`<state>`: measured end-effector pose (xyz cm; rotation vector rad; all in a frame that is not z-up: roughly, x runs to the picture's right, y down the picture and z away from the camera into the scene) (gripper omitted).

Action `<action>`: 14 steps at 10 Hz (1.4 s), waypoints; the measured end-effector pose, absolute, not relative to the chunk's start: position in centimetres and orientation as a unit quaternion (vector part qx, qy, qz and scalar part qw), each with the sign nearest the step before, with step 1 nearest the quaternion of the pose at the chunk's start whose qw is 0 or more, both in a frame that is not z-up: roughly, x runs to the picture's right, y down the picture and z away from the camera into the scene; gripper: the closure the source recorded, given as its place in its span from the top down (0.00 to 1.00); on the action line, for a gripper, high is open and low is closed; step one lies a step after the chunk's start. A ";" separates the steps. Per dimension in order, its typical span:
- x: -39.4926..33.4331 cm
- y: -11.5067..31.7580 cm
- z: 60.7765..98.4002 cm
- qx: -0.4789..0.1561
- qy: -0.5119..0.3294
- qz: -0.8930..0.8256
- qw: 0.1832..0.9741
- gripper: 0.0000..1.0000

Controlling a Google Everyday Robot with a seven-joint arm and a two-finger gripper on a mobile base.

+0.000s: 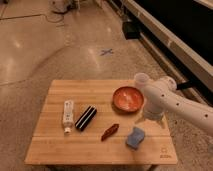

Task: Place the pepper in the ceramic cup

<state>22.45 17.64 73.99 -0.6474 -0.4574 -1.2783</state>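
Note:
The pepper (110, 131) is small, slim and dark red-brown. It lies on the wooden table (60, 150), front of centre. The ceramic cup (141, 80) is a pale whitish cylinder at the table's back right edge, right behind the orange-red bowl, with the arm's elbow next to it. My white arm reaches in from the right. My gripper (151, 119) points down over the table just right of the bowl's front. It is a short way right of the pepper and the blue sponge. Nothing shows in it.
A wide orange-red bowl (128, 98) stands at the back right. A blue sponge (135, 138) lies at the front right, near the pepper. A black-and-white striped bar (86, 118) and a white bottle (67, 114) lie to the left. Shiny floor surrounds the table.

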 end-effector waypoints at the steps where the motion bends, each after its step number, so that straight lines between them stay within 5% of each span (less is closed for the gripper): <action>1: 22.4 17.6 74.0 -0.294 -0.208 -0.581 0.730 0.80; 14: 13.1 22.4 75.9 -0.228 -0.219 -0.584 0.747 0.80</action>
